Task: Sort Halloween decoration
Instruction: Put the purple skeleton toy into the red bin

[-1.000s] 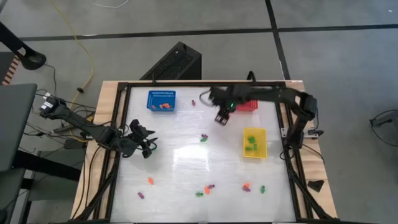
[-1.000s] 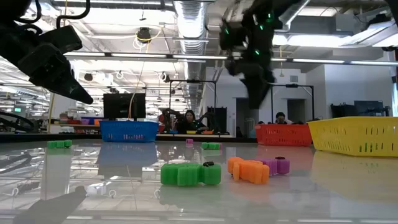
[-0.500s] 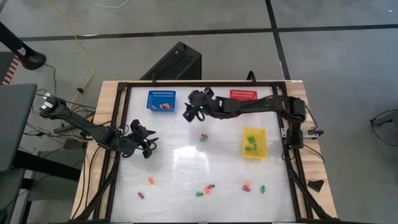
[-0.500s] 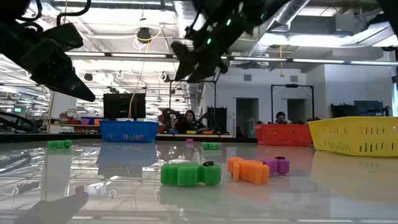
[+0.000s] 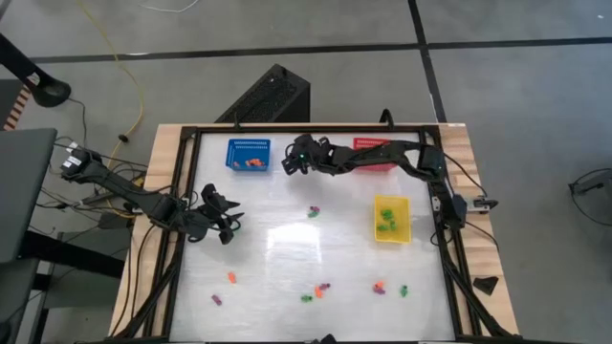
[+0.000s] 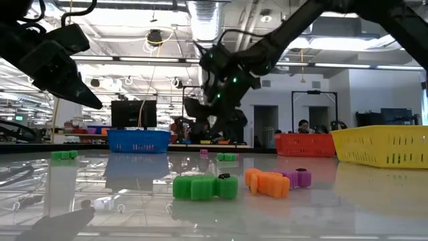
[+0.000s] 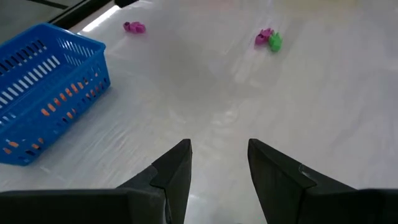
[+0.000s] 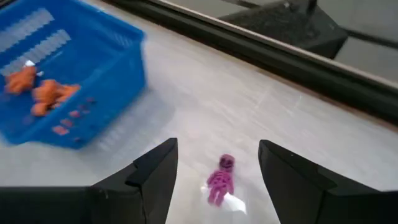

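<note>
The Halloween decoration is scattered small trinkets lying flat on the white table. A purple skeleton figure (image 8: 220, 178) lies between the fingers of my open right gripper (image 8: 217, 150), which touches nothing. That gripper (image 5: 291, 161) hovers low at the far edge, just right of the blue basket (image 5: 249, 155). A purple and green pair (image 5: 313, 211) lies mid-table. Orange, purple and green pieces (image 5: 316, 292) lie toward the near edge, with more (image 5: 380, 286) beside them. My left gripper (image 5: 226, 216) waits open at the table's left, above the table (image 7: 217, 155) near a green piece.
The blue basket (image 8: 56, 74) holds orange pieces. The red basket (image 5: 375, 146) at the far edge is partly under my right arm. The yellow basket (image 5: 390, 218) on the right holds green pieces. A black frame (image 5: 316, 127) rims the table. People sit in the room behind (image 6: 200, 128).
My right gripper has swept from beside the red basket toward the table's left along the far edge. It has come down low beside the blue basket, over the purple figure. No trinket has moved.
</note>
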